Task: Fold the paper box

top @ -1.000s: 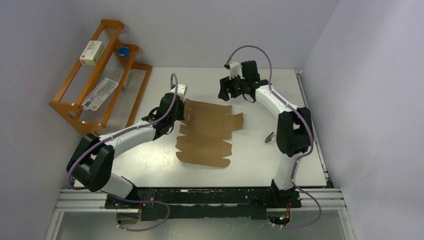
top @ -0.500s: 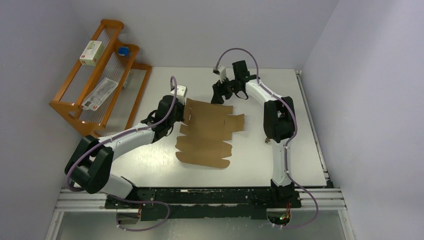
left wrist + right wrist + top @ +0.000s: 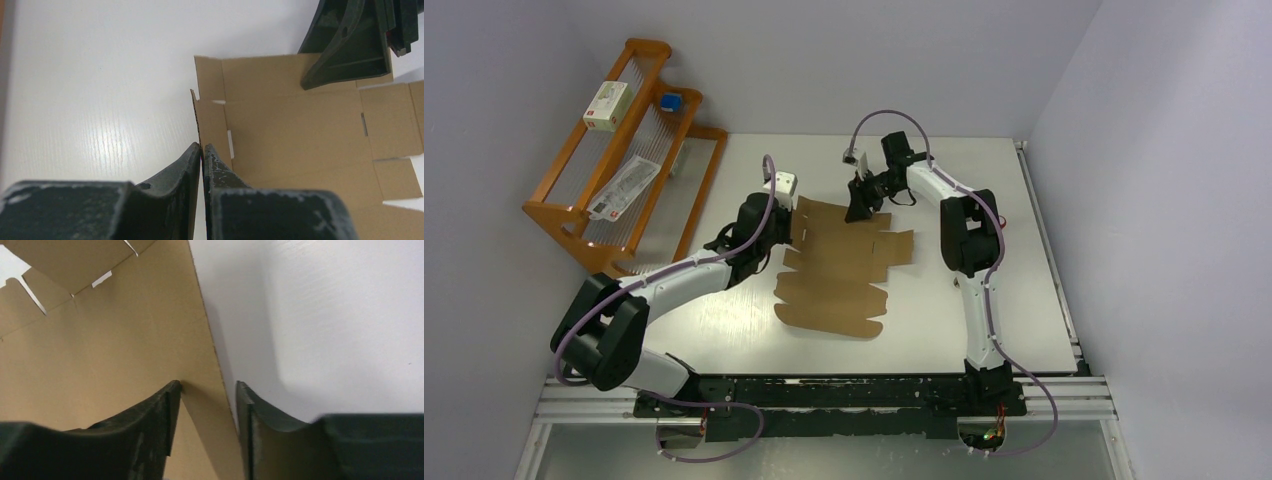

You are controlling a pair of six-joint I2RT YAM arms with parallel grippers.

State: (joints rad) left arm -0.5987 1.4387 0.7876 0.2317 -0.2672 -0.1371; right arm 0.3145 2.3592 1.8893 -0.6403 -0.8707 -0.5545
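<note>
Brown corrugated cardboard: one paper box [image 3: 839, 268] lies as a flat die-cut sheet with flaps and slots in the middle of the tabletop [image 3: 714, 330], between two claws. The left claw [image 3: 201, 149] is pinched tight on a left-edge flap. The right claw [image 3: 207, 386] stands partly wide, straddling the sheet's far edge.
</note>
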